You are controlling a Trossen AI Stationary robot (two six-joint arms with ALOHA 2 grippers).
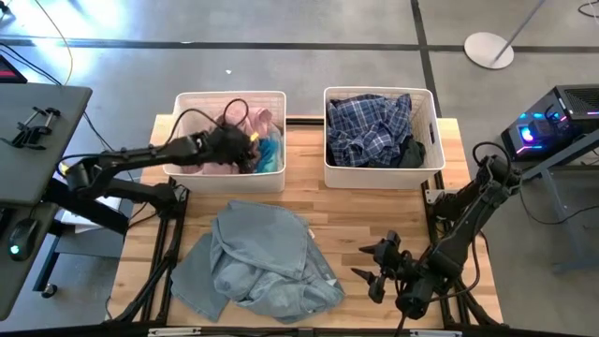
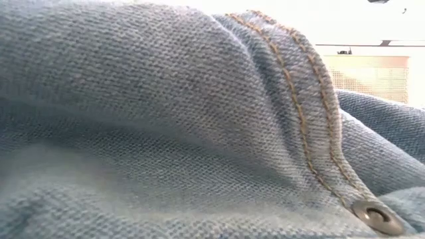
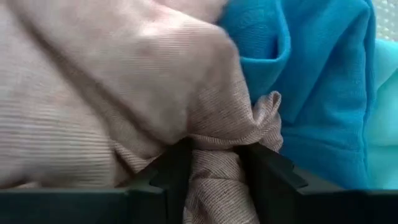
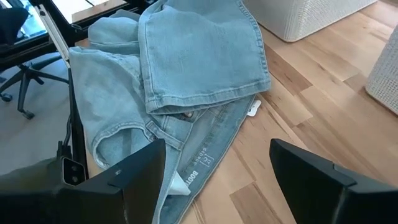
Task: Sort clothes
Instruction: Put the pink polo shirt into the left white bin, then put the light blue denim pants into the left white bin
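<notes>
My left gripper (image 1: 247, 150) reaches down into the left white basket (image 1: 187, 101) and is shut on a pale pink garment (image 3: 106, 93), which lies in the basket beside a teal garment (image 3: 311, 81). Grey-blue denim jeans (image 1: 257, 264) lie crumpled on the table's near middle and fill the low view (image 2: 166, 119). My right gripper (image 1: 376, 267) hovers open over the table's near right, just right of the jeans (image 4: 186, 68), touching nothing. The right basket (image 1: 436, 131) holds a navy-white plaid garment (image 1: 370, 126) and a black one (image 1: 412, 154). My left gripper pinches a bunched fold of the pale pink garment (image 3: 214, 177) between its two fingers (image 3: 171, 168). The fingers slant down into the basket from the table's left. The rest of the garment lies slack in the basket against the teal one.
Bare wooden table shows between the jeans and the baskets and to the right of the jeans (image 4: 298, 112). A black clamp stand (image 1: 28, 126) is off the table's left edge, and a lit device (image 1: 538, 131) off its right edge.
</notes>
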